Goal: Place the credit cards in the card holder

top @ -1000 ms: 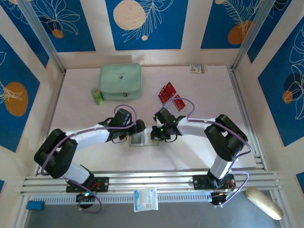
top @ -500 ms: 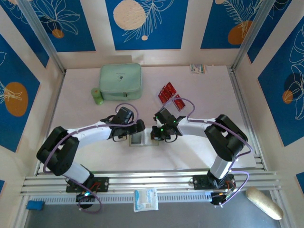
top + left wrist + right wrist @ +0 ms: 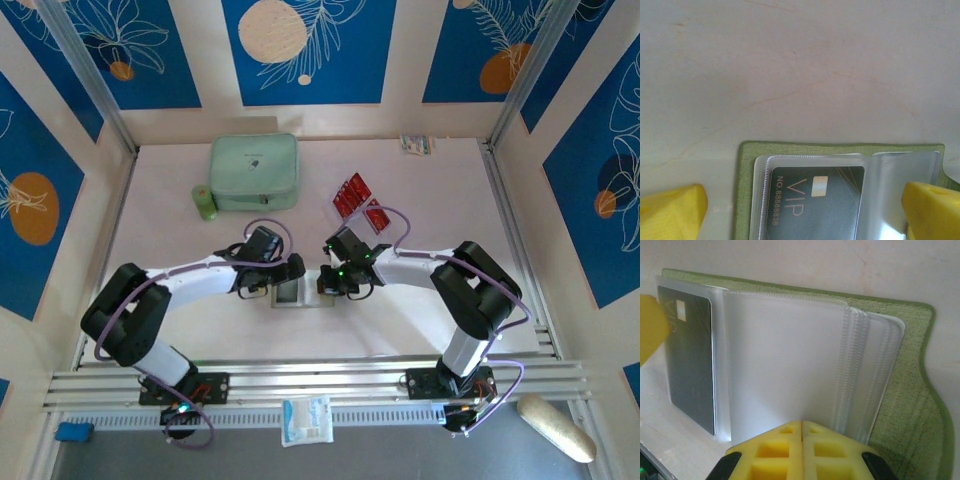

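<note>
While the right gripper [image 3: 801, 440], fingers shut, pins the clear sleeves [image 3: 785, 365] of the open card holder [image 3: 300, 293] at mid-frame, likely to hold it spread, the left gripper [image 3: 800, 215] straddles 1 pocketed black VIP card [image 3: 815, 200], jaws wide; red credit cards [image 3: 352, 193] lie above-right.

Bright, even overhead light covers the table [image 3: 200, 320] in the top view, leaving only faint, soft shadows. Just ahead of the right gripper [image 3: 801, 442], the clear sleeves of the card holder [image 3: 912, 390] wash out to white glare. The left gripper [image 3: 801, 212] has blurred, out-of-focus yellow fingertips [image 3: 672, 212], and the surface beyond them looks hazy.
</note>
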